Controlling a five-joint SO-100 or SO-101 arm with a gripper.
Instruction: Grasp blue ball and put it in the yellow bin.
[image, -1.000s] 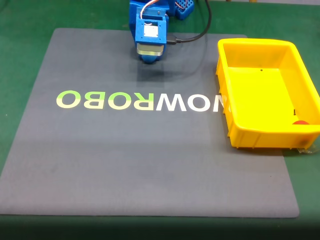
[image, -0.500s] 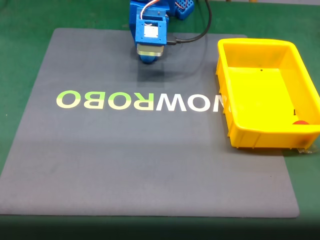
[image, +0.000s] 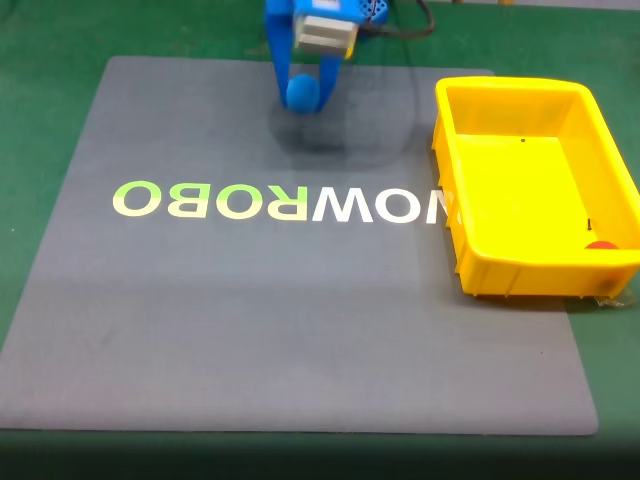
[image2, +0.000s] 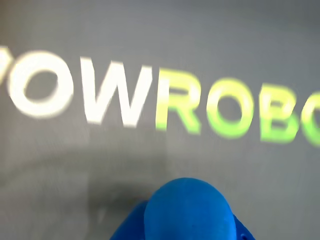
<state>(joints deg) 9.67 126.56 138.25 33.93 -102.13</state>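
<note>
Blue ball (image: 301, 92) sits pinched tight in the gripper (image: 303, 95), which has just lifted up off the grey mat (image: 300, 330). The grab seems to have worked. Next it probably needs carrying right to the yellow bin (image: 600, 262).

You are looking at a matt, solid-blue ball (image: 301, 92), smooth and without shine in the wrist view (image2: 189, 212), held between the blue plastic fingers of the gripper (image: 303, 95). The yellow bin (image: 520, 280) is bright moulded plastic with a slight gloss on its rolled rim and sloping walls. The grey mat (image: 300, 330) looks soft and matt, finely textured, with flat printed lettering (image: 280, 201). The green tabletop (image: 40, 120) beneath it appears dull.
</note>
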